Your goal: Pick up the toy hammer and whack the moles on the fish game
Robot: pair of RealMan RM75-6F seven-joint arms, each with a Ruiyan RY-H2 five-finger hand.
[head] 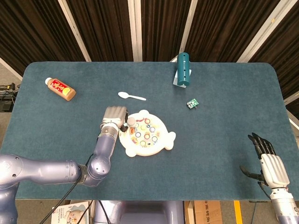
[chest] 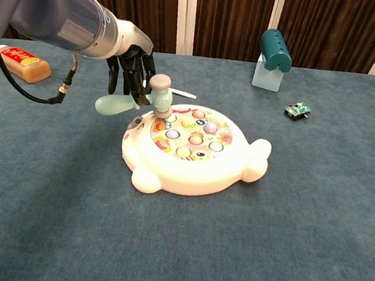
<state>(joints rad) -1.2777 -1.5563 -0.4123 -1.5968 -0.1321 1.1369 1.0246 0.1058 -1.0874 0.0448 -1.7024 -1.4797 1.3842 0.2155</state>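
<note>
The white fish game [chest: 192,156] [head: 147,136] lies mid-table, with several coloured moles on its top. My left hand [chest: 129,66] [head: 114,115] grips the pale green toy hammer [chest: 134,100] by its handle, just left of the game. The hammer's head [chest: 162,95] [head: 132,122] stands down on the game's far left moles. My right hand [head: 268,161] hangs open off the table's near right corner, holding nothing; the chest view does not show it.
A white spoon [head: 131,96] lies behind the game. A sauce bottle [head: 60,88] [chest: 22,61] lies at the far left. A teal cylinder on a block [head: 182,69] [chest: 273,57] stands at the back, and a small green part [head: 191,103] [chest: 298,110] lies near it.
</note>
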